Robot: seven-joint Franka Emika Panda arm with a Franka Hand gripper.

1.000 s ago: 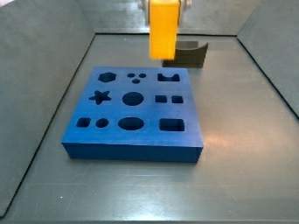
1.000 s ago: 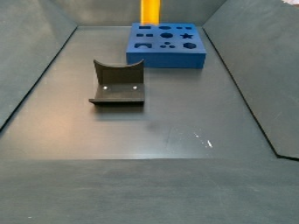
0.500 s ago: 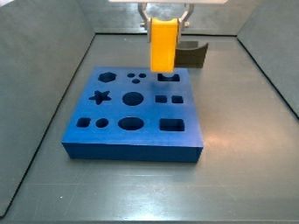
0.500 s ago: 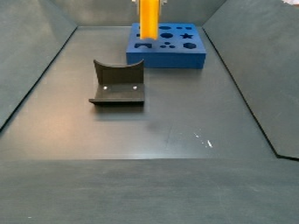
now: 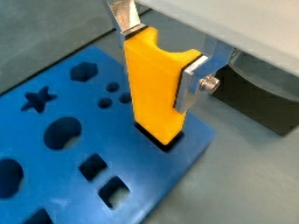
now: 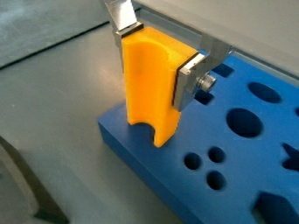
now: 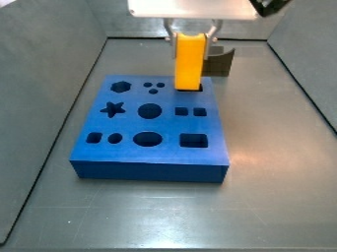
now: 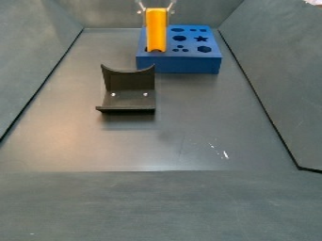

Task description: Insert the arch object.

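Note:
The orange-yellow arch object (image 5: 158, 92) stands upright between the gripper's fingers, shown in both wrist views (image 6: 155, 87). The gripper (image 5: 162, 48) is shut on it; silver finger plates (image 5: 191, 80) press its two sides. The arch's lower end is at a cutout in a corner of the blue board (image 5: 70, 166), touching or just entering it. In one side view the arch (image 7: 190, 61) hangs over the board's far right cutout (image 8: 156, 30), in the other over its near left one, with the gripper (image 7: 192, 35) above it. The blue board (image 7: 148, 157) has several shaped holes.
A dark olive-grey block with a U-shaped notch (image 8: 126, 91) lies on the grey floor apart from the board; it also shows behind the board (image 7: 219, 61). Grey walls (image 7: 39, 89) ring the work area.
The gripper has come down with the arch object, from high above the board to its lower end meeting the board's corner cutout. Nothing else moved.

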